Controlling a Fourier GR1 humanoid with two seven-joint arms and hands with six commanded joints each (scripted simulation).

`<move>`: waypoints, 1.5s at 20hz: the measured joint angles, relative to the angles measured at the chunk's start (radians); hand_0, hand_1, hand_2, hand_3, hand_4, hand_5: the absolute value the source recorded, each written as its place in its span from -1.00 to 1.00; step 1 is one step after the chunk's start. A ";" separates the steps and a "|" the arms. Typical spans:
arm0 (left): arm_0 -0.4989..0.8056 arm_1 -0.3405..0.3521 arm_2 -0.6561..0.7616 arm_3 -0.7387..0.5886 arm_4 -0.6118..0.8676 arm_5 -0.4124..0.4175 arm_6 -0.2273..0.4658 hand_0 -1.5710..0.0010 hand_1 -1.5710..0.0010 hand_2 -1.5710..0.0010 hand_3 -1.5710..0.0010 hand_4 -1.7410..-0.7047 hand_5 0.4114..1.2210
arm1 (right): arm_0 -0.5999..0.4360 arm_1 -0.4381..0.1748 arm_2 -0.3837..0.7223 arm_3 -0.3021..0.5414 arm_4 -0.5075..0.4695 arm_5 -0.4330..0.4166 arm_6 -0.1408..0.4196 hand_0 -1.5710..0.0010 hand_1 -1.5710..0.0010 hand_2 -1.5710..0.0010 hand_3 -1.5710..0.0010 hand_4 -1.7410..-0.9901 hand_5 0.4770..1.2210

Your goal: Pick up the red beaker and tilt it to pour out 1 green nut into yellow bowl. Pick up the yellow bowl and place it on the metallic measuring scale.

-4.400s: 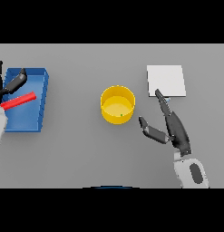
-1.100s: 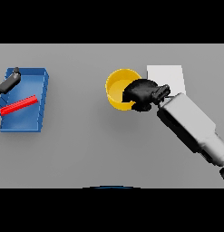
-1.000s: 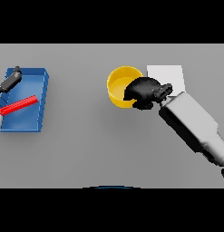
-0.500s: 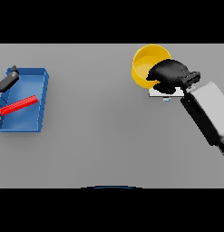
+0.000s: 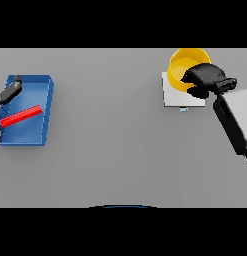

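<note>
My right hand (image 5: 205, 80) is shut on the near right rim of the yellow bowl (image 5: 183, 67), which it holds tilted above the far part of the pale square measuring scale (image 5: 176, 96) at the right. The bowl's inside shows no nut that I can make out. A red beaker (image 5: 19, 116) lies on its side in the blue tray (image 5: 44, 108) at the far left. My left hand (image 5: 9, 91) shows at the left edge over the tray's far corner, apart from the beaker.
A small light marking (image 5: 183, 109) sits at the scale's near edge. The white right forearm (image 5: 235, 120) runs from the lower right up to the bowl.
My right hand has closed on the bowl, lifted it and carried it right and away, from the table's middle to above the scale. The left hand has drawn back to the left edge.
</note>
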 measured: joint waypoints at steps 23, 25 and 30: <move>-0.037 -0.009 0.000 0.059 -0.007 0.008 -0.016 1.00 1.00 1.00 1.00 0.96 -0.38 | -0.030 0.043 -0.014 0.171 0.044 -0.029 -0.099 0.67 0.71 0.61 0.41 -0.50 0.11; -0.037 -0.013 -0.009 0.056 -0.012 0.004 -0.014 1.00 1.00 1.00 1.00 0.97 -0.38 | -0.028 0.056 -0.011 0.180 0.048 -0.044 -0.101 0.79 0.81 0.75 0.50 -0.48 0.02; -0.027 -0.004 -0.001 0.046 -0.011 0.010 -0.017 1.00 1.00 1.00 1.00 0.96 -0.38 | -0.032 0.055 -0.026 0.203 0.040 -0.065 -0.111 0.93 0.94 0.92 0.69 -0.41 -0.17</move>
